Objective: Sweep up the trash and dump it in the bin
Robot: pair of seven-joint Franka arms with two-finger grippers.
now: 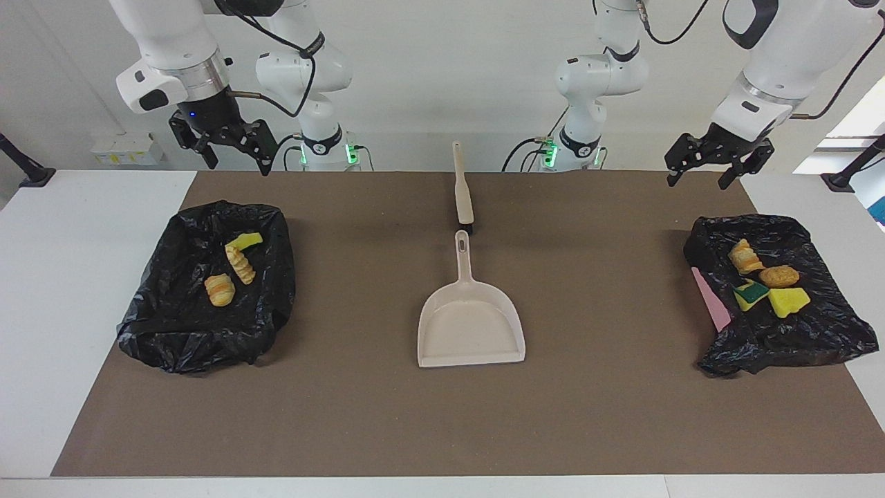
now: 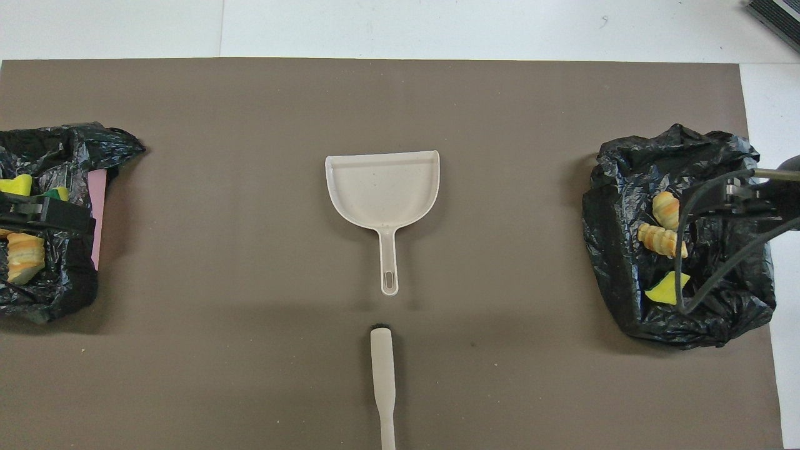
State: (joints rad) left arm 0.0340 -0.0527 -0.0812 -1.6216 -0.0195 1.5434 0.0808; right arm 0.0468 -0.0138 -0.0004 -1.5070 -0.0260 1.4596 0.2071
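I am seeing two black bags (image 1: 207, 290) (image 1: 781, 297), seven bits of trash (image 1: 788, 301), one dustpan (image 1: 470, 325), one brush (image 1: 462, 187), one brown mat (image 1: 594, 387) and two grippers (image 1: 220, 142) (image 1: 715, 160).

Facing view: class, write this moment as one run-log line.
trash: all in bins | dustpan: empty, mid-mat | brush: untouched | left pincer: open, empty | right pincer: open, empty

facing view high, overhead steep, shared mat (image 1: 594, 415)
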